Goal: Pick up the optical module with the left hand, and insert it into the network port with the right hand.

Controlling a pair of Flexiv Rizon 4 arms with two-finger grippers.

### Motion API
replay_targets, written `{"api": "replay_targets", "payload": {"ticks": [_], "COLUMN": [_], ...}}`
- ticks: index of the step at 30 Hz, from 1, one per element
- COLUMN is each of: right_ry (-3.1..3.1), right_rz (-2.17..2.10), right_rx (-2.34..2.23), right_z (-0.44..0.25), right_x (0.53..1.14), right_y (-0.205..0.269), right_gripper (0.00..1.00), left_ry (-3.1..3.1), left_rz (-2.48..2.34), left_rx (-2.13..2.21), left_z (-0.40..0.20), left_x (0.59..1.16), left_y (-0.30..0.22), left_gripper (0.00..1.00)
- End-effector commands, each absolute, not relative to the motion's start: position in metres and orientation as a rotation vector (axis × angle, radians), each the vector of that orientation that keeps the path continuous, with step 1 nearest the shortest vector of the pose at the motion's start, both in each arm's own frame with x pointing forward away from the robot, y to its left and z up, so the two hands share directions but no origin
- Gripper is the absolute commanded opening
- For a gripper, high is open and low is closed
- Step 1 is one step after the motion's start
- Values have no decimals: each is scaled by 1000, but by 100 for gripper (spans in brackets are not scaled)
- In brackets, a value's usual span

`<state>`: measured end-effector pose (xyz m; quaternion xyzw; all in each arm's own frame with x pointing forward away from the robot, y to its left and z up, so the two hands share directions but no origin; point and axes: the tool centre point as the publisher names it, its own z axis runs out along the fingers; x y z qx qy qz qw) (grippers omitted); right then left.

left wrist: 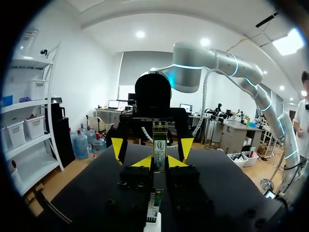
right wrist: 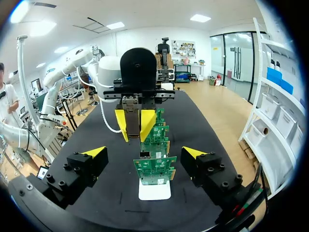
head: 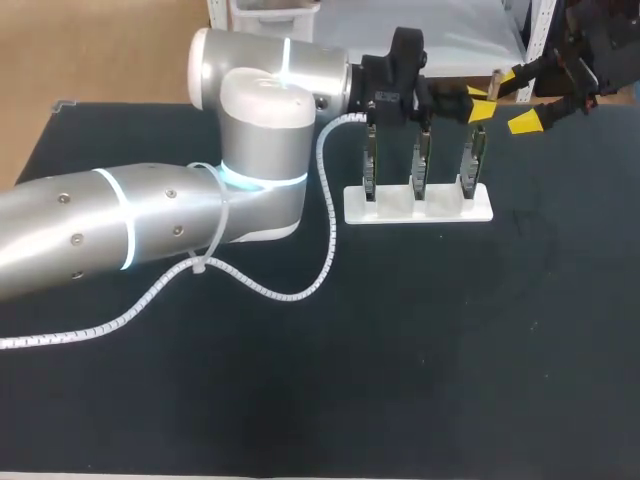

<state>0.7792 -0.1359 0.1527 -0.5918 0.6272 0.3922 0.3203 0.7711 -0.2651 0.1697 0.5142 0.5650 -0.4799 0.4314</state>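
Note:
My left gripper (head: 481, 103) hangs above the right end of a white stand (head: 418, 207) and is shut on the optical module (left wrist: 160, 143), a slim metal bar standing out past its yellow tips. Three green circuit boards (right wrist: 155, 163) stand upright in that stand, in a row under and ahead of the module. My right gripper (head: 516, 98) faces the left one from the far right. It is open, with its fingertips (right wrist: 193, 152) spread wide. The module's tip (head: 494, 80) lies close to the right gripper's fingers, apart from them.
The dark table (head: 430, 340) stretches bare in front of the stand. My left arm (head: 150, 220) lies across the left half with its white coiled cable (head: 300, 290) trailing on the surface. The table's far edge runs just behind both grippers.

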Motion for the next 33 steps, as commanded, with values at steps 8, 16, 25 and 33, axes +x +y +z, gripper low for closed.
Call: {"api": "replay_targets", "payload": {"ticks": [8, 16, 25, 33], "right_ry": [1650, 1650, 1650, 1650], "right_rz": [1024, 1024, 1024, 1024], "right_rx": [-1553, -1553, -1553, -1553], "right_z": [153, 153, 153, 153], "right_x": [777, 777, 777, 777], "right_y": [-136, -136, -136, -136], "right_gripper": [100, 100, 100, 100], "left_ry": [1415, 1432, 1457, 1457], "left_rz": [-1182, -1182, -1175, -1175], "left_rx": [1301, 1290, 1293, 1293], "left_z": [167, 163, 158, 158], "left_x": [774, 777, 779, 779], "left_y": [-268, -268, -267, -267], "left_gripper": [0, 0, 0, 0]}}
